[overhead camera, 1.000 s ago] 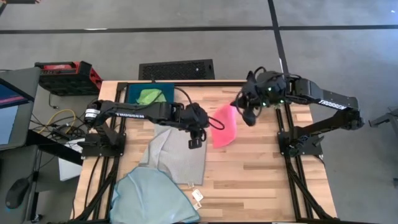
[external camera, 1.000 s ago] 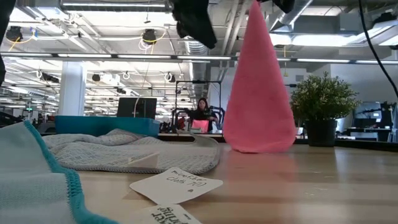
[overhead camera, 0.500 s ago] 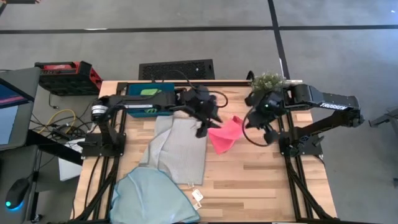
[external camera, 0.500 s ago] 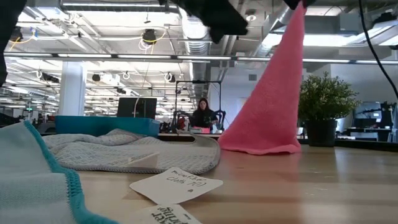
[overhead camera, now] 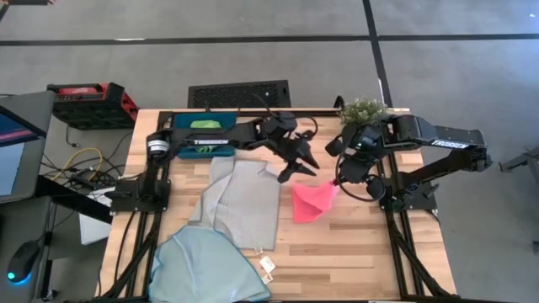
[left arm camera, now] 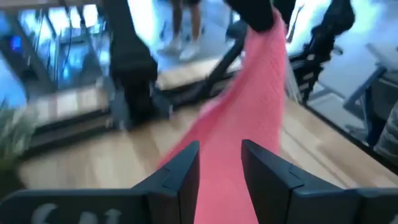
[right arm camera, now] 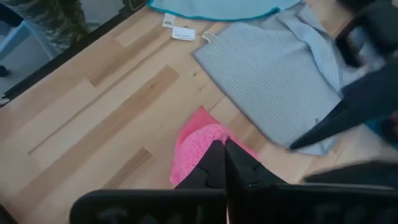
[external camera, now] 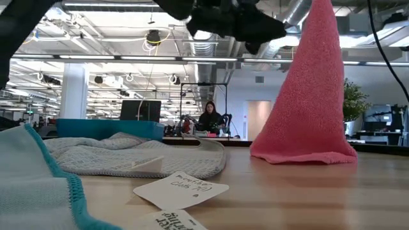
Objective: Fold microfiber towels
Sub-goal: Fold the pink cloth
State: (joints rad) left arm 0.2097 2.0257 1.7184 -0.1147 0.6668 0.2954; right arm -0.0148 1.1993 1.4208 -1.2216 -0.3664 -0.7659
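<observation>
A pink towel (overhead camera: pixel 313 203) stands on the table's middle right as a cone (external camera: pixel 307 108), with my right gripper (overhead camera: pixel 339 179) shut on its top. My left gripper (overhead camera: pixel 301 171) is open just left of that cone, reaching level toward it; in the left wrist view the pink cloth (left arm camera: pixel 249 112) shows in the gap between its fingers (left arm camera: pixel 180 171), and I cannot tell whether they touch it. A grey towel (overhead camera: pixel 244 202) lies rumpled flat on the table's left half. A light blue towel (overhead camera: pixel 206 269) is heaped at the near left corner. A green towel (overhead camera: pixel 202 126) lies in the teal tray (overhead camera: pixel 221 150). My right gripper pinches the pink towel's peak (right arm camera: pixel 205 134) between its two shut fingers, slanting down from above and from the table's right. The towel hangs below the fingers in a slack cone. Its lower edge (external camera: pixel 303 156) rests on the table.
A potted plant (overhead camera: pixel 364 109) stands at the far right edge behind my right arm. Two paper tags (overhead camera: pixel 268 268) lie near the front edge beside the light blue towel. Bare wood shows in front of and to the right of the pink towel.
My left gripper has swung from above the grey towel toward the far right, turned toward level, and now points at the pink towel. My right gripper has rolled and sunk slightly. The pink towel's foot has slid toward the table's near and right edges.
</observation>
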